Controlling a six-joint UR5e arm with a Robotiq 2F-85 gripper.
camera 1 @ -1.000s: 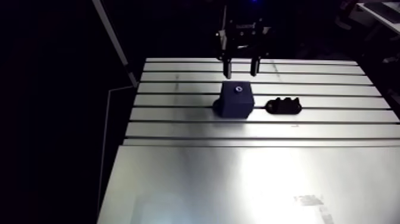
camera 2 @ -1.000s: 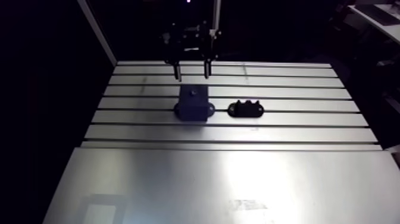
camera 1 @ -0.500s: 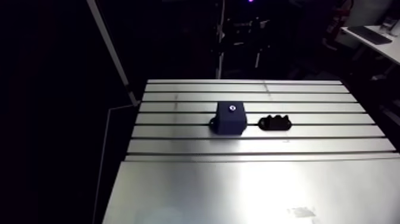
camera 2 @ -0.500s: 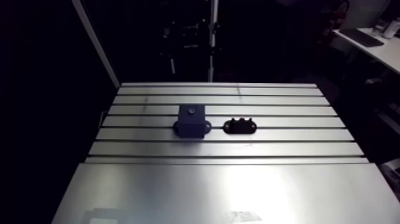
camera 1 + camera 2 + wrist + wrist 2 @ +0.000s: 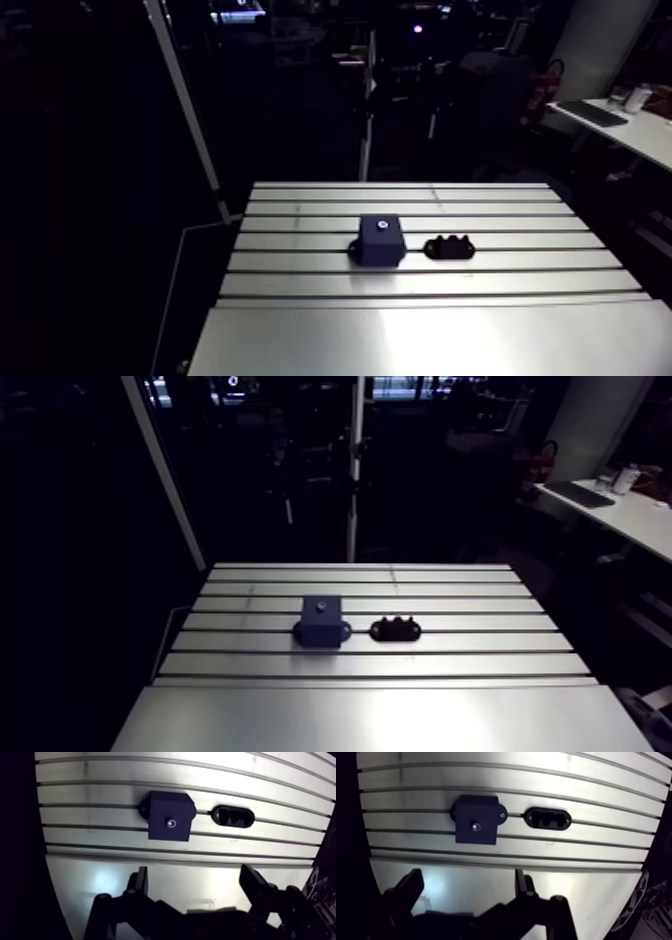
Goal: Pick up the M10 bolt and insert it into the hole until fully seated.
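Since the earlier frames I have climbed up and back from the dark block (image 5: 170, 816). My fingers hung just over its far edge then; now the wrist view looks down on it from high up, and it lies well ahead of my claw (image 5: 195, 874). The arm view has swung too, but that is only the camera riding with me. The block and the black holder (image 5: 233, 816) beside it sit on the same ribs of the slotted table (image 5: 100, 847) as before.

My fingers (image 5: 140, 883) stand wide apart with nothing between them.

A small bright round spot marks the middle of the block's top face. I take it for the head of the M10 bolt (image 5: 171, 823), standing in its hole. The holder's cradles look empty.

So I judge the insertion done and this step the retreat. From this height I cannot tell whether the head lies flush. If it stands proud, the next move calls for coming straight down, centred on the head, and pressing it home. Otherwise I need only stay clear.
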